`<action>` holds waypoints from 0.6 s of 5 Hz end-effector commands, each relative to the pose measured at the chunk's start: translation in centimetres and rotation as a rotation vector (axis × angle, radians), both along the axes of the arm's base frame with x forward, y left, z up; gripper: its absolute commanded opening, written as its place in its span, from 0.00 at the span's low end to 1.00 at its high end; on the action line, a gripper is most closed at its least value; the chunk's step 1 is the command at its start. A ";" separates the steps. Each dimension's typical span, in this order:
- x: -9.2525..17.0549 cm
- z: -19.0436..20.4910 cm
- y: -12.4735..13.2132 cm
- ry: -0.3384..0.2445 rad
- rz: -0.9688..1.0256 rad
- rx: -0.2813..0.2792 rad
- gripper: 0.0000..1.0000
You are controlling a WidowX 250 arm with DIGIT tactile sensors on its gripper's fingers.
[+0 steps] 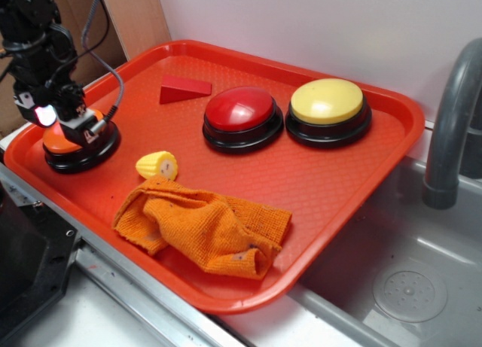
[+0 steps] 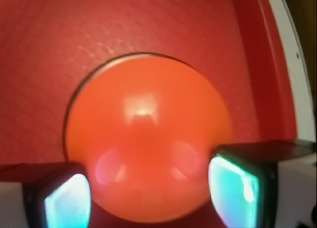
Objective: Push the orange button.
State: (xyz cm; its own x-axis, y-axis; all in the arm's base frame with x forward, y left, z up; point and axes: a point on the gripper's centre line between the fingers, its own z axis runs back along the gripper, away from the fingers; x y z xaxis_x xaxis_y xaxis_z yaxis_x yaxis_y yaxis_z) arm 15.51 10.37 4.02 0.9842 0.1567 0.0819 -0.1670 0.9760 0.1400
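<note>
The orange button (image 1: 62,143), an orange dome on a black round base, sits at the left end of the red tray (image 1: 339,183). My gripper (image 1: 77,126) is down on the dome and covers much of it in the exterior view. In the wrist view the orange dome (image 2: 146,139) fills the middle of the frame, very close. My gripper (image 2: 148,193) is open, with one fingertip (image 2: 67,201) at the dome's left and the other at its right. Whether the fingers press the dome I cannot tell.
On the tray stand a red-domed button (image 1: 242,117) and a yellow-domed button (image 1: 327,110) at the back. A red wedge block (image 1: 183,89), a yellow corn piece (image 1: 157,165) and a crumpled orange cloth (image 1: 203,230) lie there too. A sink with a grey faucet (image 1: 452,121) is at the right.
</note>
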 end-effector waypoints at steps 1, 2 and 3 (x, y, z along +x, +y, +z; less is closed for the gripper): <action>0.4 0.0 1.1 -0.023 -0.008 -0.017 1.00; 0.1 2.8 0.9 -0.019 -0.007 -0.065 1.00; -0.4 6.0 1.0 -0.029 0.028 -0.096 1.00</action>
State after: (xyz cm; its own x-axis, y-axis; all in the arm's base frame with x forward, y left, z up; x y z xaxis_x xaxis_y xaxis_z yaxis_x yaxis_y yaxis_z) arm 14.63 10.51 8.71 0.9801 0.1894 0.0599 -0.1913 0.9811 0.0275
